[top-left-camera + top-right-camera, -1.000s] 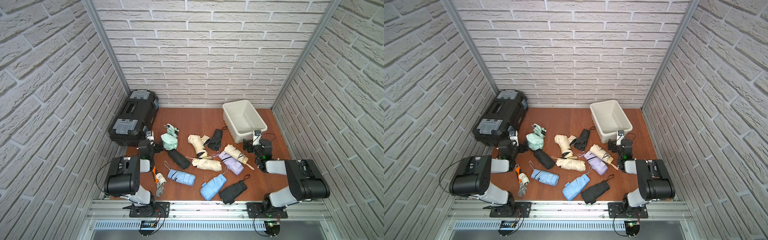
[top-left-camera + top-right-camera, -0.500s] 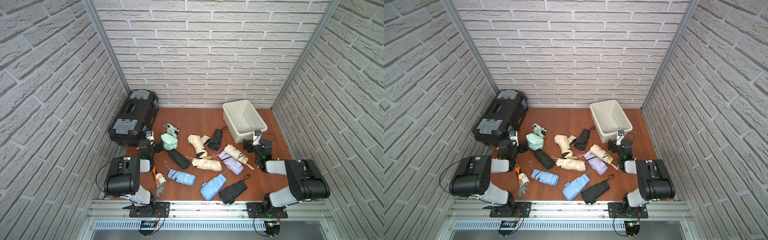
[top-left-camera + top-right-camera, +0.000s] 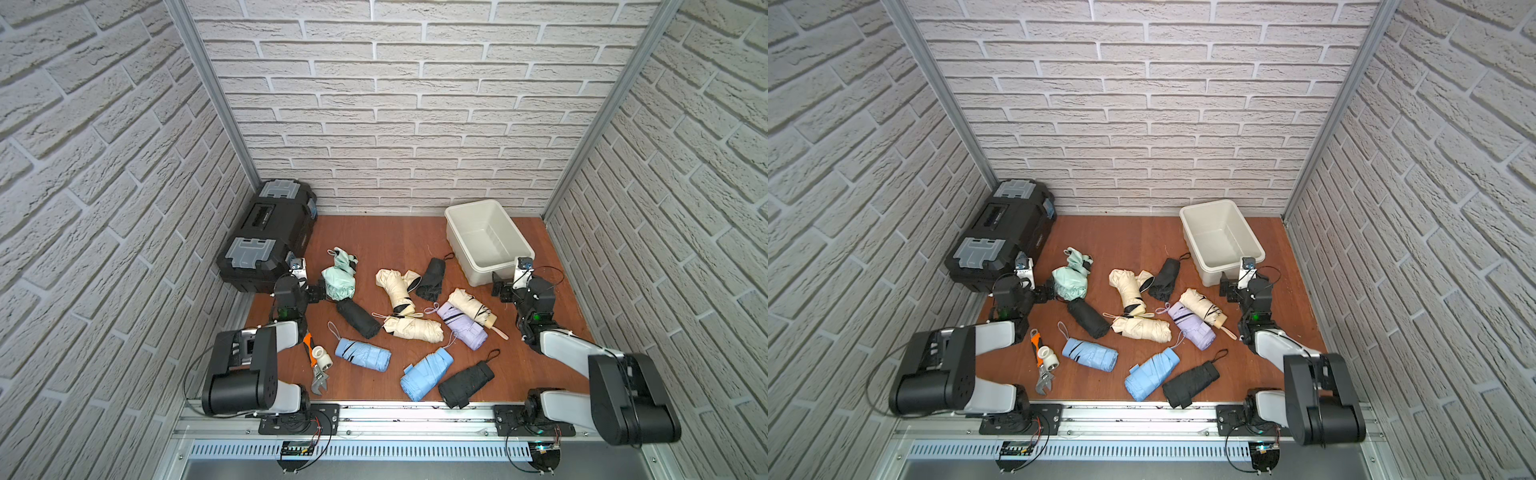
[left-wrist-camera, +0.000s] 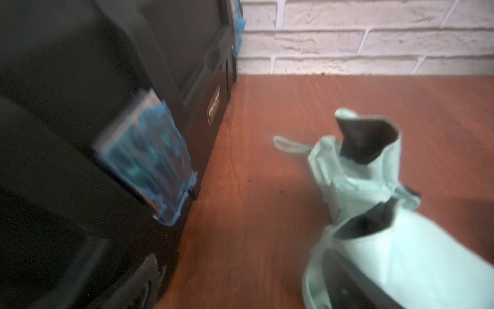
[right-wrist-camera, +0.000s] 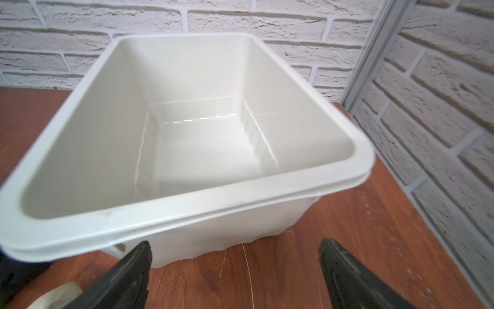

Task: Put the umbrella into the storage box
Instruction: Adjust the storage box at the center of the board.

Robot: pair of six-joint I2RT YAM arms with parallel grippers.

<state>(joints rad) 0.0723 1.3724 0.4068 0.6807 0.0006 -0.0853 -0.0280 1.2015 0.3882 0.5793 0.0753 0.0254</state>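
**Ana:** Did anything move since a moment ago?

**Ben:** Yes. Both arms moved, but all the folded umbrellas sit just where they were.

**Ana:** Where is the storage box (image 3: 482,241)?

**Ben:** At the back of the table (image 3: 374,237), on the right, by the wall. Its white floor shows bare. The umbrellas all lie on the table, outside the box.

**Ana:** And the right gripper (image 5: 235,243)?

**Ben:** Low, just in front of the box's near wall. Its two black fingers (image 5: 125,278) are wide apart and hold nothing.

**Ana:** The left gripper (image 3: 319,291)?

**Ben:** Right beside the mint-green umbrella (image 3: 340,278), near the black toolbox (image 3: 266,237). Its jaws stand wide too.

**Ana:** What is hard to see?

**Ben:** The left wrist view is blurry. The fingers show there only as dark blurs, and the mint-green umbrella runs off the edge. In both top views that gripper is so small that I cannot tell if it touches the umbrella. In the right wrist view, a black thing and a cream thing peek in at one corner, cut off.
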